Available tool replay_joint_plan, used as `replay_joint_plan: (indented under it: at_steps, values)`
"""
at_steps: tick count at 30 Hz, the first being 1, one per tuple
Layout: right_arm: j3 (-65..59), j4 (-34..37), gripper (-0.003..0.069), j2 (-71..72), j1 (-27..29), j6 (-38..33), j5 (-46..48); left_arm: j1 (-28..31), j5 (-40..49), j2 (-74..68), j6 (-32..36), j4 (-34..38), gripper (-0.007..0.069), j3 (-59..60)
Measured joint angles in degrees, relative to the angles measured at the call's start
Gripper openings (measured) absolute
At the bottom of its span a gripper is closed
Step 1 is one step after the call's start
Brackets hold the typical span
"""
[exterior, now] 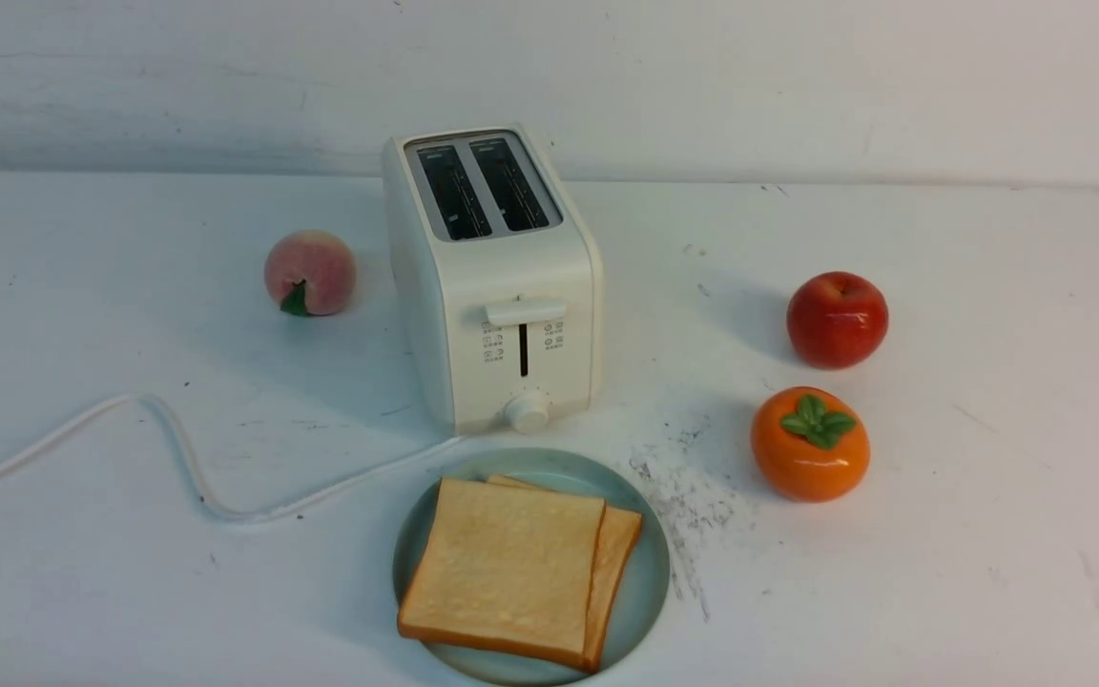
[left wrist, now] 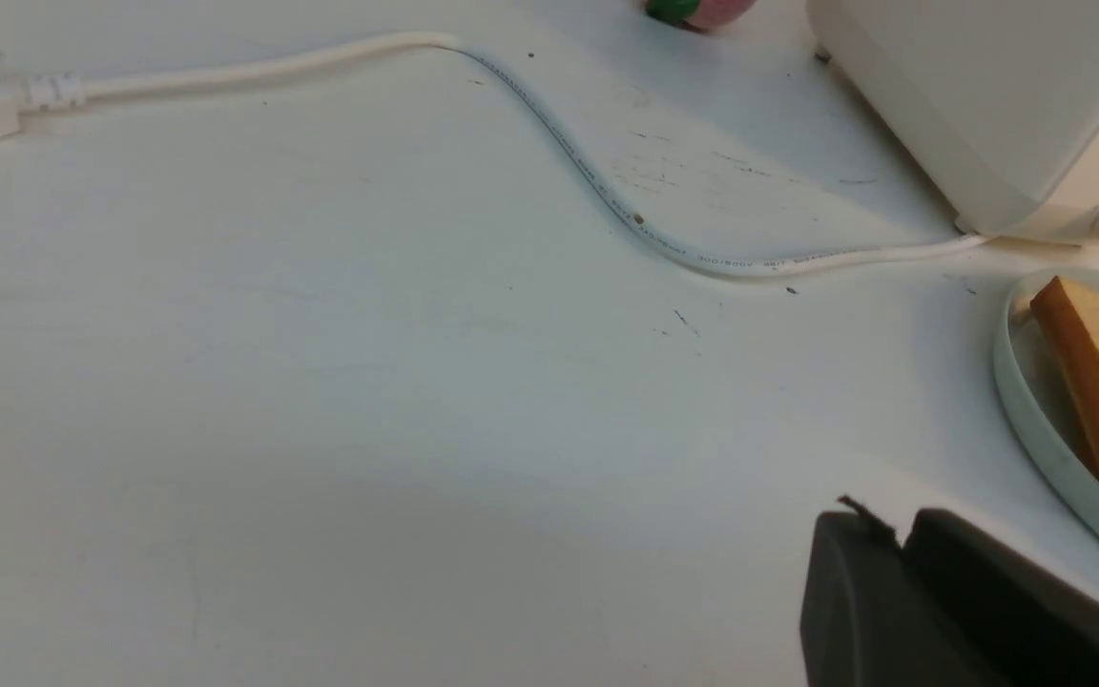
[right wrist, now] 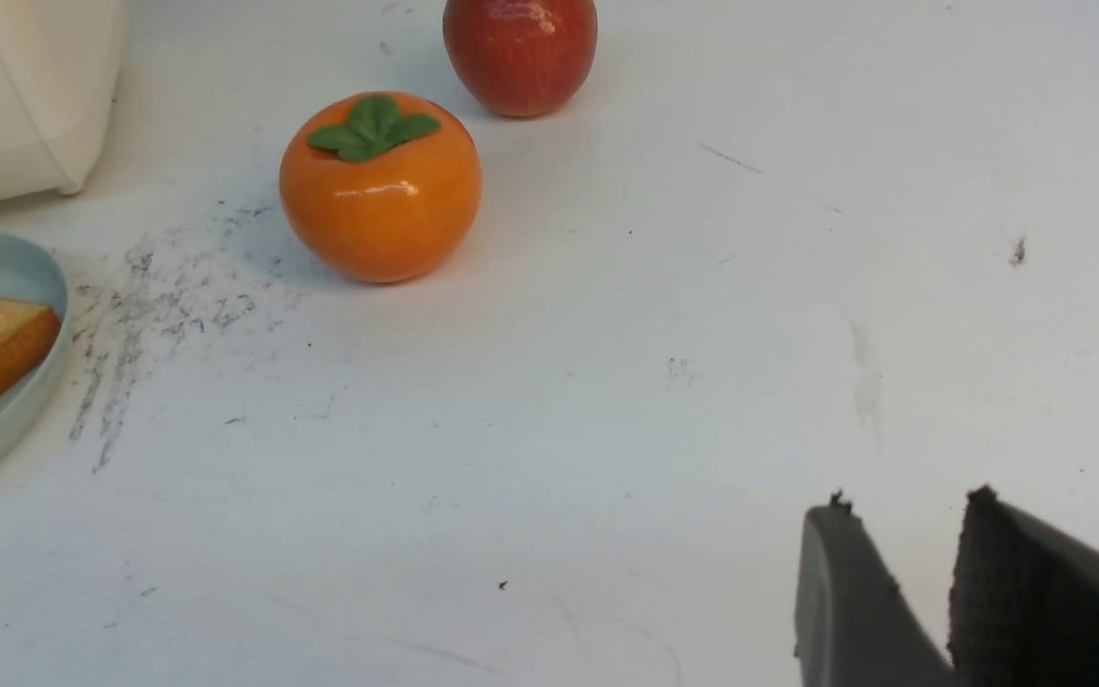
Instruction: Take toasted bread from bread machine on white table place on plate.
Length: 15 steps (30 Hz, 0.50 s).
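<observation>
Two slices of toasted bread [exterior: 507, 571] lie overlapped on the plate [exterior: 650, 572] before the empty bread machine [exterior: 492, 277]; the left gripper [left wrist: 902, 534], jaws pressed together, hovers just beside the plate, while the right gripper [right wrist: 902, 553], slightly parted, hangs empty farther off.

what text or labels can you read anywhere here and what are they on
Nothing reads clearly.
Bread machine: small printed icons beside the lever slot, too small to read.
White cord: a fine line of print runs along it, possibly figures, too blurred to quote.
Plate, toasted bread, fruit: no text.
</observation>
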<state>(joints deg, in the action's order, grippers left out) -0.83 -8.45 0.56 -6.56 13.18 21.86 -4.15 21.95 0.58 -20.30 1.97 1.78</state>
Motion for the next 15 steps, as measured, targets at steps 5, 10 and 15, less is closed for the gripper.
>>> replay_joint_plan:
  at_steps: [5, 10, 15]
  values:
    - [0.00, 0.00, 0.0188, 0.00, 0.00, 0.00, 0.00, 0.00, 0.00, 0.00, 0.00, 0.00, 0.0069, 0.00]
    - [0.00, 0.00, 0.0195, 0.00, 0.00, 0.00, 0.00, 0.00, 0.00, 0.00, 0.00, 0.00, 0.0071, 0.00]
    - [0.00, 0.00, 0.0204, 0.00, 0.00, 0.00, 0.00, 0.00, 0.00, 0.00, 0.00, 0.00, 0.0074, 0.00]
